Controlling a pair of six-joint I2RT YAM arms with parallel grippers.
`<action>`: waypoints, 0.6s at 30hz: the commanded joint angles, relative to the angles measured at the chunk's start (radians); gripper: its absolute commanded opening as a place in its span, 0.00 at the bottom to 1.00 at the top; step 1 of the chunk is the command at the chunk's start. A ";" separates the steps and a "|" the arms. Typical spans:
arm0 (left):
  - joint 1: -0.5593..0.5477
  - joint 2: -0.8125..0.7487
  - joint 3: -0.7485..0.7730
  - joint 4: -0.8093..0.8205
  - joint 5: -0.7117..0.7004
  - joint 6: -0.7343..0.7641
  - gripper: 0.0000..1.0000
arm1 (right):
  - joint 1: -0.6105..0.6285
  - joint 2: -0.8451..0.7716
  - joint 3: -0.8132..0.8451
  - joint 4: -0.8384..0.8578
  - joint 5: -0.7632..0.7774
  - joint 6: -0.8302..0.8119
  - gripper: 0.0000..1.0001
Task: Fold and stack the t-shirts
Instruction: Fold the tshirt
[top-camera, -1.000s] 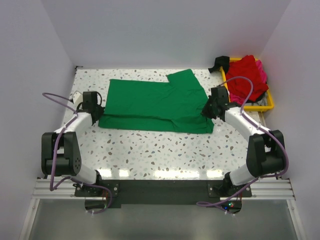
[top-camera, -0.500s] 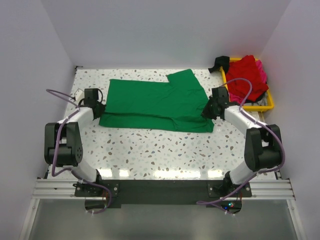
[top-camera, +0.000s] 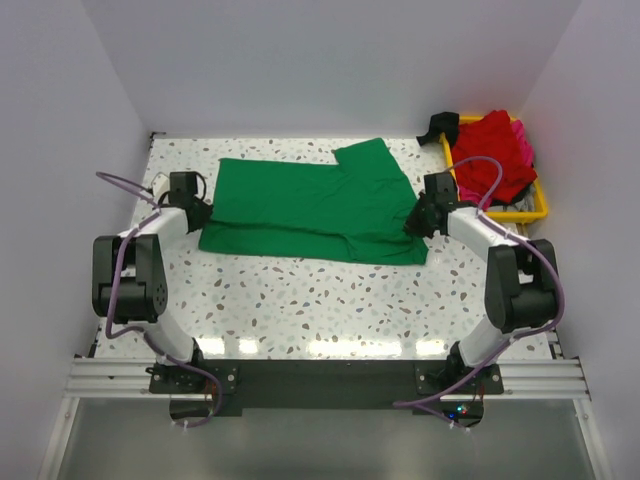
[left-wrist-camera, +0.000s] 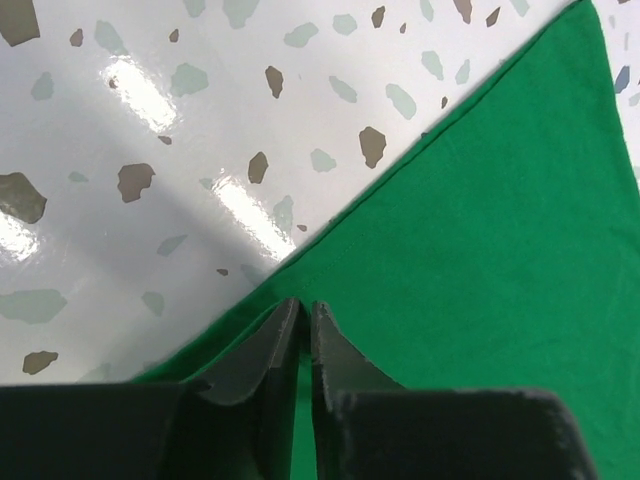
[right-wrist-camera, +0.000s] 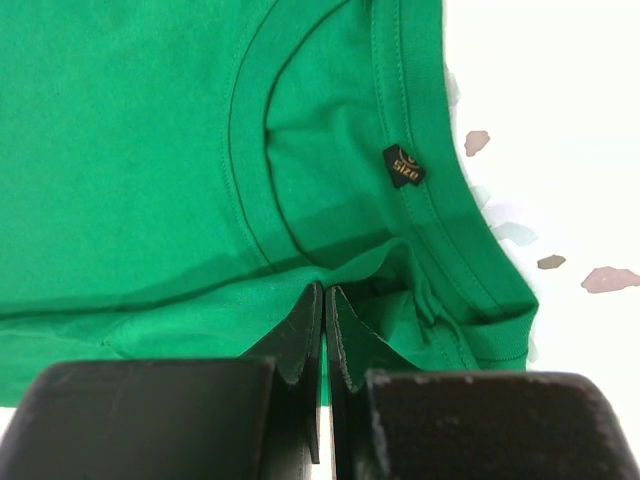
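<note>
A bright green t-shirt (top-camera: 310, 205) lies folded lengthwise on the speckled table, one sleeve flap pointing to the far side. My left gripper (top-camera: 200, 212) sits at its left end; in the left wrist view the jaws (left-wrist-camera: 304, 305) stand only a sliver apart over the hem, green cloth (left-wrist-camera: 480, 230) between them. My right gripper (top-camera: 415, 222) is at the shirt's right end, shut (right-wrist-camera: 324, 290) on a bunched fold just below the collar (right-wrist-camera: 250, 150). Red t-shirt (top-camera: 490, 155) and pink t-shirt (top-camera: 524, 140) lie heaped at the back right.
The yellow tray (top-camera: 535, 210) holding the heaped shirts stands against the right wall. A black object (top-camera: 440, 125) sits at the tray's far left corner. White walls close in the table on three sides.
Both upper arms have swung a little towards the far side. The left gripper has slid a little towards the far side along the shirt's left end. The green shirt lies as before.
</note>
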 joint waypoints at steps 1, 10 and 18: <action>0.017 0.017 0.040 0.035 0.007 0.035 0.21 | -0.015 0.017 0.036 0.038 -0.005 0.008 0.00; 0.021 -0.092 -0.021 0.049 0.023 0.047 0.68 | -0.023 0.025 0.079 0.022 -0.039 -0.026 0.25; -0.022 -0.242 -0.188 0.084 0.073 0.003 0.67 | -0.017 -0.016 0.066 -0.010 -0.020 -0.054 0.46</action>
